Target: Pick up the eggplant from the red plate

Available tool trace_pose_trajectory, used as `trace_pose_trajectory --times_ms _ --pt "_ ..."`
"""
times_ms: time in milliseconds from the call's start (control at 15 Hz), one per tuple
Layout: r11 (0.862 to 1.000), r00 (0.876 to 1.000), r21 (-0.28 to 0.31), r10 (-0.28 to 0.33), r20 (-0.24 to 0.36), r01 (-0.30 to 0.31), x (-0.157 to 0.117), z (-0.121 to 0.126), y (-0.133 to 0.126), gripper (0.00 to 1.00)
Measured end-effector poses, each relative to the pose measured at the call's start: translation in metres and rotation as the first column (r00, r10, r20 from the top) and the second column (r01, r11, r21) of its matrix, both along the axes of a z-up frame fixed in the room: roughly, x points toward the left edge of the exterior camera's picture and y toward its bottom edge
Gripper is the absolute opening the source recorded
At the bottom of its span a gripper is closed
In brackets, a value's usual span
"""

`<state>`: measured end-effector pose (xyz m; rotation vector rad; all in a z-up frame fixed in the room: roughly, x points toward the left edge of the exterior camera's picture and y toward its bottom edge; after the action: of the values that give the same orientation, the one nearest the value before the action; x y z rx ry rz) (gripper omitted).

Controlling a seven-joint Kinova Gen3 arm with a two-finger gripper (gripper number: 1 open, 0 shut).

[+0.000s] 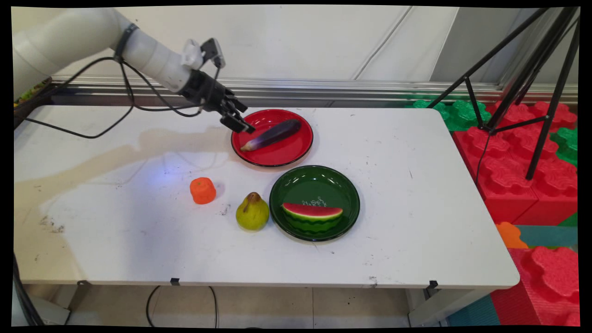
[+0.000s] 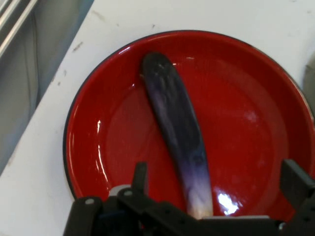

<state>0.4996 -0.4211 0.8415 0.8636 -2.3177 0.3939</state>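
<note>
Lying beyond the spread tool (image 2: 216, 184) fingers, eggplant (image 2: 177, 132) on red plate (image 2: 256, 88)

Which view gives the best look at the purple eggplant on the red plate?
The hand view: the long purple eggplant fills the glossy red plate, beyond the open black gripper's fingers. The main view shows it whole but small, lying diagonally beside the gripper.
</note>
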Motion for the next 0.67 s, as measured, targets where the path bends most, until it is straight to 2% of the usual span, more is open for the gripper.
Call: trace_pose_trajectory --times_ms 667 --pt "0.997 0.998 0.072 0.038 0.044 -0.041 -0.029 -0.051 -0.039 1.00"
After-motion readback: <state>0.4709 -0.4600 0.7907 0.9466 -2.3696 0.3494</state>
